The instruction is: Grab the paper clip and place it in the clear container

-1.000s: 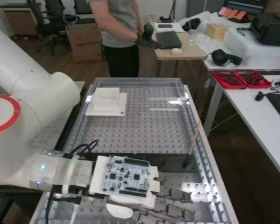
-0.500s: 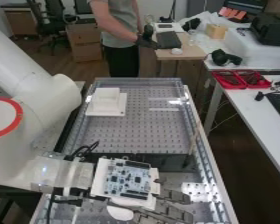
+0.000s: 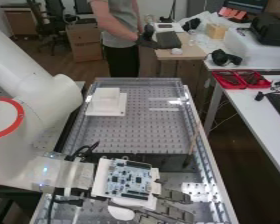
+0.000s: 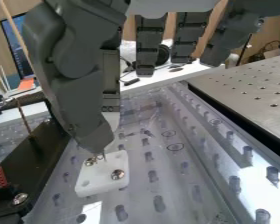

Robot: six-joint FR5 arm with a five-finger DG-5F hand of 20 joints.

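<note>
passage: over perforated plate (image 3: 134, 132) | obstacles: dark crossbar (image 3: 167, 161), thin stick (image 3: 192, 143), stepped white block (image 3: 105, 104)

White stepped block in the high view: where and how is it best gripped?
Probably by its narrower upper part, pinched on two opposite sides from above: it rises over the wider, low base, so its sides look easier to reach.

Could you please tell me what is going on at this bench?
A white robot arm is holding its dark grey hand low over the bench's near end, right by a small white block with screws. The job is moving a paper clip into a clear container; I can't tell whether it has the clip.
</note>
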